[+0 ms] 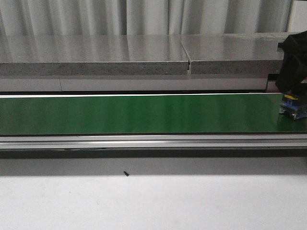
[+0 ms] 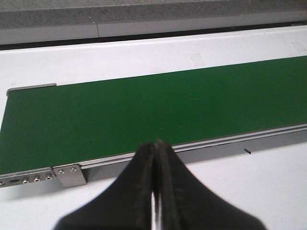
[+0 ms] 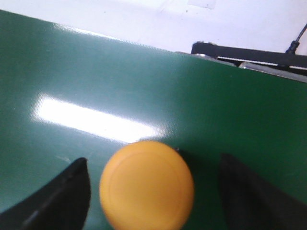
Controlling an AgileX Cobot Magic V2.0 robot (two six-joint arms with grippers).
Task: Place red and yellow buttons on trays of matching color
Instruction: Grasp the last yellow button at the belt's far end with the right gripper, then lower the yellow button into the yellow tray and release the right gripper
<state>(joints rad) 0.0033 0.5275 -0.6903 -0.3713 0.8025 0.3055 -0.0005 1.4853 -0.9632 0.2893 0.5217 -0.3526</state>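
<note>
— Where did the yellow button (image 3: 147,186) sit?
— It lay on the green conveyor belt (image 1: 144,114) near that belt's right end, between the spread fingers (image 3: 62,194) of the right pincer (image 3: 153,191), neither finger touching it.
— So that pincer was wide?
— Wide, and low over the belt at the front view's right edge.
— And the left pincer (image 2: 156,191)?
— Its jaws were pressed together on nothing, above the white desk (image 2: 268,182) just before the belt's near rail.
</note>
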